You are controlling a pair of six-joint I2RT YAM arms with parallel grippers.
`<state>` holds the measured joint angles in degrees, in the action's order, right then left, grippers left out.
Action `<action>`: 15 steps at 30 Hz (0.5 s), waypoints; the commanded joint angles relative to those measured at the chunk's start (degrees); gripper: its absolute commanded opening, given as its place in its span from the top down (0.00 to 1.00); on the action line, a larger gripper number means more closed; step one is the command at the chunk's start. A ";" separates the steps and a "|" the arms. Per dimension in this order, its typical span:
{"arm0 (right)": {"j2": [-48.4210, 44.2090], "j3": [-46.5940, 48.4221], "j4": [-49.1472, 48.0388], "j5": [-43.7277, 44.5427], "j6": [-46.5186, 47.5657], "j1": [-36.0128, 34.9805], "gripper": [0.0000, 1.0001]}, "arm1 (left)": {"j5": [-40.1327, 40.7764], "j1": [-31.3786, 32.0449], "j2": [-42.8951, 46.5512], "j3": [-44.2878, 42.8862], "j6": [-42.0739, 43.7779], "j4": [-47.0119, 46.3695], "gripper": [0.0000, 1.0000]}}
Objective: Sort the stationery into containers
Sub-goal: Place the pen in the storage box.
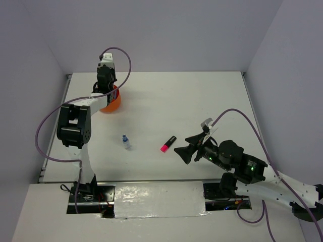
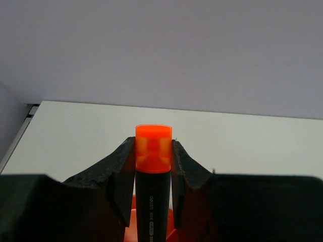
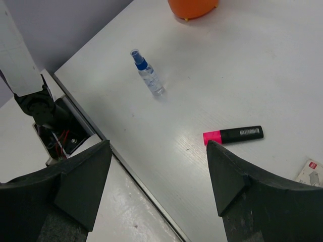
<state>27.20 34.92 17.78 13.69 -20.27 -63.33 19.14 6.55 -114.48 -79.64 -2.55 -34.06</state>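
My left gripper [image 1: 106,83] is at the far left, over the round orange organiser [image 1: 112,104]. In the left wrist view it [image 2: 153,145] is shut on a black highlighter with an orange cap [image 2: 153,156], held upright, with the organiser's orange [image 2: 170,226] just below. My right gripper [image 1: 185,150] is open and empty, well above the table's near right part. In the right wrist view it [image 3: 159,144] points towards the table's left side. A black highlighter with a pink cap [image 1: 168,143] lies just left of it, by the right finger's tip [image 3: 233,135].
A small clear bottle with a blue cap [image 1: 125,142] lies left of the pink highlighter; it also shows in the right wrist view [image 3: 148,75]. A small pale eraser [image 3: 310,171] lies at that view's right edge. The organiser's lower part shows at its top.
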 commanded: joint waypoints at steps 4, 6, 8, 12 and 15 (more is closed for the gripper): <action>-0.74 0.94 -3.02 -0.69 0.15 0.31 0.17 | 2.31 -0.39 1.01 2.99 1.84 -6.01 0.97; -1.01 0.86 -2.67 -0.60 -0.03 0.40 0.17 | 2.83 -0.48 0.83 3.26 1.93 -5.58 0.96; -1.27 0.94 -2.40 -0.51 -0.21 0.31 0.17 | 3.27 -0.39 0.92 4.13 1.76 -6.19 0.90; -2.15 0.77 -2.14 -0.33 -0.29 0.31 0.17 | 2.57 -0.48 2.32 5.72 1.14 -7.07 0.79; -2.41 0.59 -2.22 -0.33 -0.29 0.31 0.17 | 2.31 -0.57 2.94 6.42 0.70 -7.77 0.75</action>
<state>25.45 34.92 17.58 13.19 -20.36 -63.33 21.04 6.44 -114.45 -73.69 -1.67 -37.36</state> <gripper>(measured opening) 0.827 0.402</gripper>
